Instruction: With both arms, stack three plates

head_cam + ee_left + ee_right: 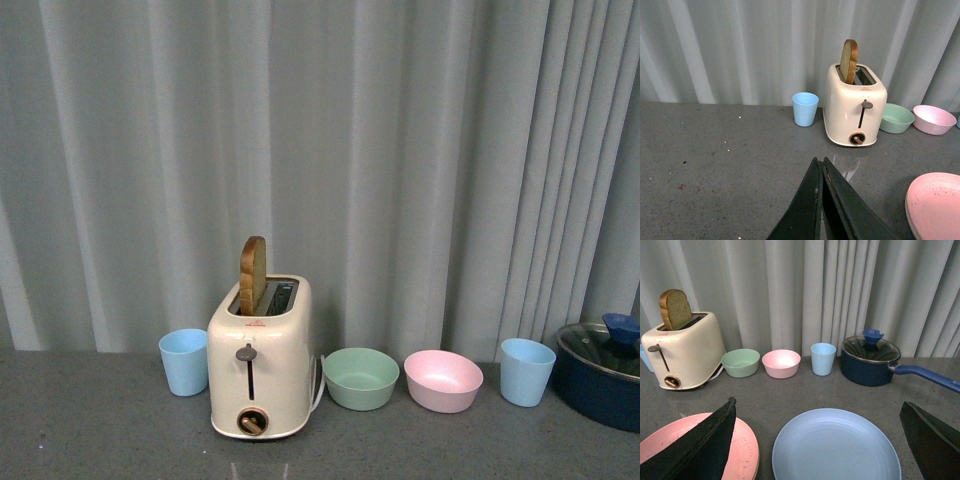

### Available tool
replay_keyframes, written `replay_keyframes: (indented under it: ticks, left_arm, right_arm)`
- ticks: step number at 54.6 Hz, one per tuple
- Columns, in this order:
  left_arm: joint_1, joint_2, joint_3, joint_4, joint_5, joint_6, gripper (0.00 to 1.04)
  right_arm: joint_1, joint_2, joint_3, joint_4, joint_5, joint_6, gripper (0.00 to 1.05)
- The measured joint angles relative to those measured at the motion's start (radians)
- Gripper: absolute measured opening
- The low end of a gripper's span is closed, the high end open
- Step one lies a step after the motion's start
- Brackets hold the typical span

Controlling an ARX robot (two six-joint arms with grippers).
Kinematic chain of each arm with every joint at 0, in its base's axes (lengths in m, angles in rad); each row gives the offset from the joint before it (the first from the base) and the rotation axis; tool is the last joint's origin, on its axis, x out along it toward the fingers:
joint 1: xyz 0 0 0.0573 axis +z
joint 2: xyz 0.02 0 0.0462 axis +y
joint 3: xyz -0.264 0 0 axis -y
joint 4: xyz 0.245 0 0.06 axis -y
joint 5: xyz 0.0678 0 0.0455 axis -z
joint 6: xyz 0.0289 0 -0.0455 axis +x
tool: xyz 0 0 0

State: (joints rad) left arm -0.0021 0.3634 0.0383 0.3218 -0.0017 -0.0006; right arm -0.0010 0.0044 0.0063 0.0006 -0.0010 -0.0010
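Stacking looks barely begun: the pink plate [744, 447] and the light blue plate [836, 447] lie apart on the tabletop [790, 390], pink at blue's 9 o'clock, and no 3rd shows clearly. Being round, they have no long axis and lie flat, faces up. The right claw [817, 403] gapes wide and empty near the blue plate; the left claw [820, 160] is pinched closed on nothing.

right gripper [817, 403] spread wide, nothing held. light blue plate [836, 446] flat on worktop [790, 390], pink plate [746, 442] just beside it, not touching.
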Motion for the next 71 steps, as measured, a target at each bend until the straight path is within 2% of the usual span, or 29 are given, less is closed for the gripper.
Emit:
replay_keyframes:
  ticks: [32, 38, 51, 71]
  left_arm:
    - [0.0, -0.188, -0.011, -0.143, 0.001, 0.0, 0.04]
    - [0.0, -0.331, -0.011, -0.314, 0.002, 0.0, 0.04]
    - [0.0, -0.359, -0.011, -0.32, 0.002, -0.001, 0.04]
    - [0.0, -0.359, -0.011, -0.321, 0.002, -0.001, 0.75]
  right_arm:
    - [0.0, 0.0, 0.0, 0.0, 0.0, 0.0, 0.97]
    - [0.0, 0.0, 0.0, 0.0, 0.0, 0.0, 0.97]
    - [0.0, 0.0, 0.0, 0.0, 0.0, 0.0, 0.97]
    - [0.0, 0.0, 0.0, 0.0, 0.0, 0.0, 0.97]
